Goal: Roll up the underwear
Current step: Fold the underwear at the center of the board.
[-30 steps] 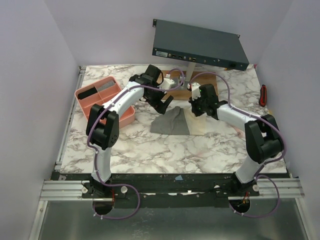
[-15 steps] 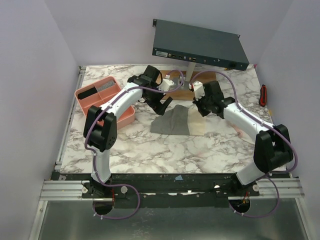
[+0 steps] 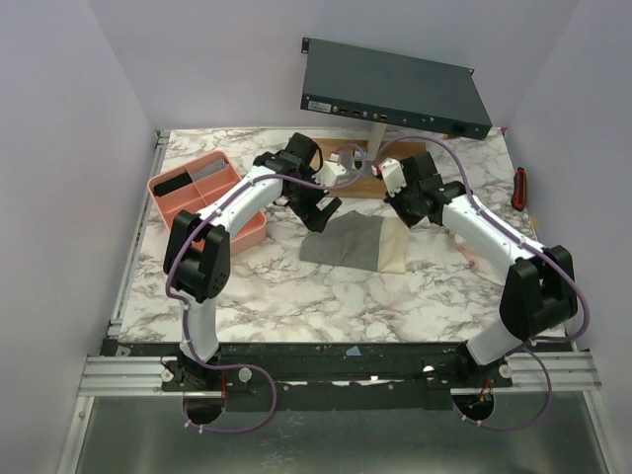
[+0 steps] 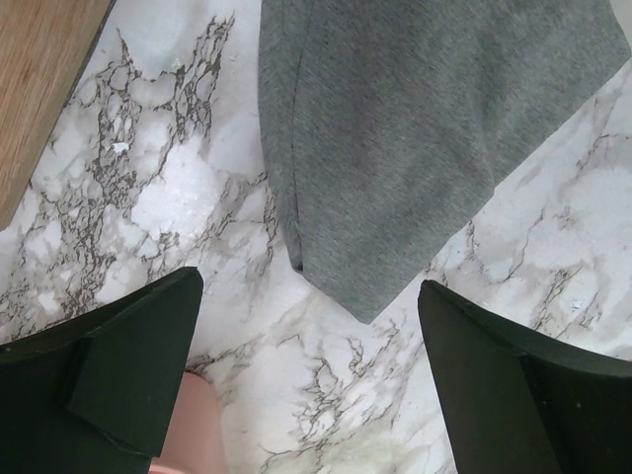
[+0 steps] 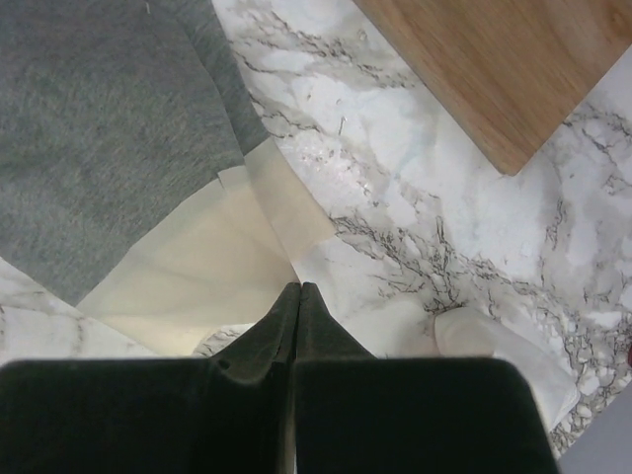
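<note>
Two changes stand out over the last second. The underwear, at the middle of the marble table, was bunched up into a peak along its far edge and still rises there in a grey peak. A cream cloth shows along its right side; whether that is part of the garment I cannot tell. The right gripper has drawn back to that cream edge as its arm swung its elbow out to the right, fingers pressed together on the cream cloth. The left gripper, fingers wide apart and empty, has edged toward the grey cloth's far left corner. Flattening looks unfinished to me and rolling not yet begun. The left wrist view alone shows a folded edge running down the grey cloth's side, and its corner pointing between the spread fingers without touching them. The right wrist view alone shows the cream cloth lying in overlapping folds near the wooden board. The overhead and left wrist views take in the pink tray to the left, and only the overhead view the dark box beyond.
</note>
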You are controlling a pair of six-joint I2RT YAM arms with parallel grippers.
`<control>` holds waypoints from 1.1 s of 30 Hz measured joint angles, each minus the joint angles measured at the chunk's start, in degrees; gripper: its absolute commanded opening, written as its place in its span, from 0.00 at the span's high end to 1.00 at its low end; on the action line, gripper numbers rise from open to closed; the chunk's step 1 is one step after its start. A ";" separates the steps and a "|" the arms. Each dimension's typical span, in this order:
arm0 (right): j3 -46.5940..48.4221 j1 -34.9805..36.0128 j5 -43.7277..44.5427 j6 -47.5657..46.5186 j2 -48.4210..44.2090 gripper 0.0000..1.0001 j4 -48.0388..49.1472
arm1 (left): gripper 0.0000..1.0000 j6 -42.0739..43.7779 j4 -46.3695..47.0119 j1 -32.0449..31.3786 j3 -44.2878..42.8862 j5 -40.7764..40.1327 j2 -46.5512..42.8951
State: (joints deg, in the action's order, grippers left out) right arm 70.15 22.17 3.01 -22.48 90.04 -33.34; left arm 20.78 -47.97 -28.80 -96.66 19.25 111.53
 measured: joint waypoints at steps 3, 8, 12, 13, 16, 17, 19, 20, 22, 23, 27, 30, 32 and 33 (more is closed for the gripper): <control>-0.42 0.00 0.63 -0.59 1.75 0.99 0.15 | 0.01 0.15 -0.07 -0.28 0.28 0.00 0.00; -3.67 -0.17 1.75 -1.86 4.87 0.99 0.63 | 0.01 0.24 -0.11 -0.68 0.37 0.00 0.00; -4.02 -1.01 2.38 -2.99 7.48 0.99 1.27 | 0.01 0.24 -0.13 -1.03 0.37 0.02 0.00; -4.02 -1.27 2.54 -3.17 7.87 0.99 1.62 | 0.01 0.24 -0.13 -1.14 0.37 0.02 0.00; -4.04 -1.95 3.37 -4.15 9.20 0.99 3.21 | 0.01 0.22 -0.15 -1.57 0.37 0.04 0.00; -4.04 -2.05 3.63 -4.46 9.64 0.99 3.78 | 0.01 0.22 -0.15 -1.68 0.37 0.04 0.00; -4.04 -2.34 3.93 -4.81 10.36 0.99 4.57 | 0.01 0.22 -0.15 -1.90 0.37 0.07 0.00; -4.04 -2.43 4.09 -5.05 10.80 0.99 5.16 | 0.01 0.22 -0.15 -1.97 0.37 0.07 0.00; -4.04 -2.45 4.31 -5.31 11.39 0.99 5.90 | 0.01 0.22 -0.15 -2.10 0.37 0.09 0.00; -4.04 -2.51 4.33 -5.46 11.65 0.98 6.36 | 0.01 0.22 -0.13 -2.10 0.37 0.07 0.00; -4.02 -2.54 4.42 -5.66 12.57 0.93 8.20 | 0.01 0.20 -0.13 -2.21 0.37 0.07 0.00; -4.00 -2.54 4.66 -5.64 13.53 0.83 9.20 | 0.01 0.02 -0.13 -2.29 0.37 0.07 0.02; -4.00 -2.54 5.16 -5.64 14.27 0.75 9.77 | 0.01 -0.26 -0.11 -2.40 0.37 0.04 0.02; -4.00 -2.54 5.40 -5.66 14.53 0.72 9.92 | 0.01 -0.46 -0.09 -2.45 0.37 0.00 0.02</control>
State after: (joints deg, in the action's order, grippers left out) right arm 66.15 19.64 8.40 -28.14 104.57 -23.42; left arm 20.32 -48.05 -31.24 -96.29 19.25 111.55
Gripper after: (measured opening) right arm 0.186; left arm 0.987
